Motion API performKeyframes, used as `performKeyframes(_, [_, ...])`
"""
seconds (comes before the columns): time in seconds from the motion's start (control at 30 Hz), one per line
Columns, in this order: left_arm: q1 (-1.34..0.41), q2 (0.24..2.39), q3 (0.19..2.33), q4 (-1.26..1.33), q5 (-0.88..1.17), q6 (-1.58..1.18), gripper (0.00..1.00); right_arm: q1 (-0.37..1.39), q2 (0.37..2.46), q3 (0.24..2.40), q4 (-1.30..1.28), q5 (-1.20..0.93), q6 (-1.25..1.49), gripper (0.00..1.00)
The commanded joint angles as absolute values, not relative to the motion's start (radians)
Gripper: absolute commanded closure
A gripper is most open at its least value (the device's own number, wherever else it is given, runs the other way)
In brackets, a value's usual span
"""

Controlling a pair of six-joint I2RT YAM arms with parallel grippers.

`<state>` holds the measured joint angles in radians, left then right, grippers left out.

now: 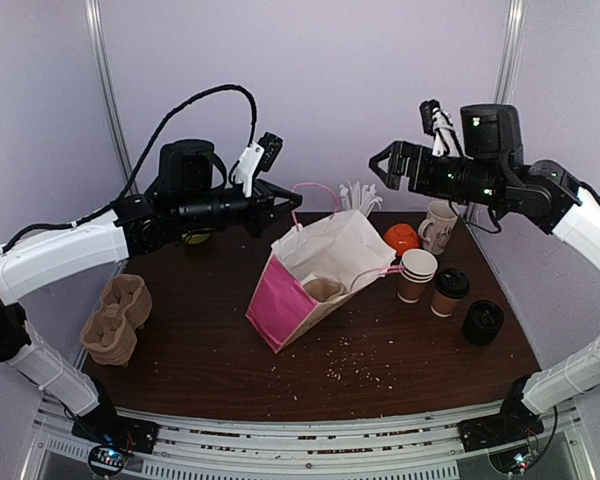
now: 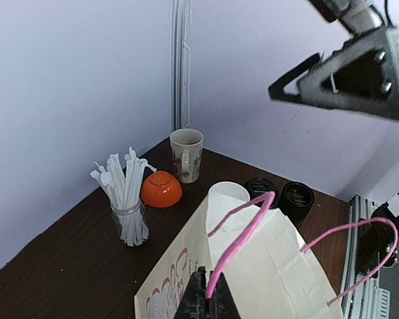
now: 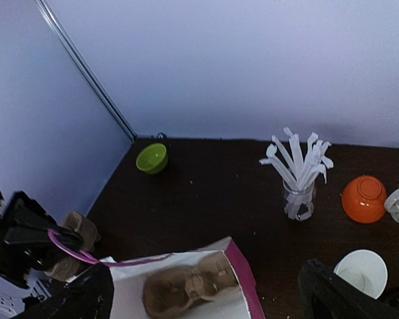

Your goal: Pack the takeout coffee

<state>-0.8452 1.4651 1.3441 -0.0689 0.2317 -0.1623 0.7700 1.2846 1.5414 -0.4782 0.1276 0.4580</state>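
At centre frame the left gripper pinches the pink handle of a tilted paper bag. The right gripper hangs spread wide at upper right. A lidded coffee cup and an uncovered cup stand right of the bag.

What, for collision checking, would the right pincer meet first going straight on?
Probably the paper bag, whose open mouth lies ahead of the right pincer; depth is unclear, so it may pass above.

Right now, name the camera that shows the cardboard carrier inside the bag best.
Right wrist: it looks down into the open bag and shows most of the cardboard carrier lying inside. Top external catches only a part through the bag's mouth. Left wrist shows just the bag's outer wall, so the carrier is hidden.
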Motion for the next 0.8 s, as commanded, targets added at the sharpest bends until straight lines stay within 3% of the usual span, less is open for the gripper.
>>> performKeyframes(0.0, [-0.845,1.457,1.42,-0.12,0.264,-0.061,1.0,0.753,1.343,1.51,-0.674,0.018,0.385,0.02])
performKeyframes(0.37, [-0.845,1.454,1.398,-0.173,0.28,-0.043,1.0,0.752,1.344,1.382,-0.657,-0.164,0.293,0.07])
performKeyframes(0.77, [-0.846,1.416,1.346,-0.171,0.32,-0.072,1.0,0.754,1.371,1.261,-0.491,-0.062,0.327,0.24])
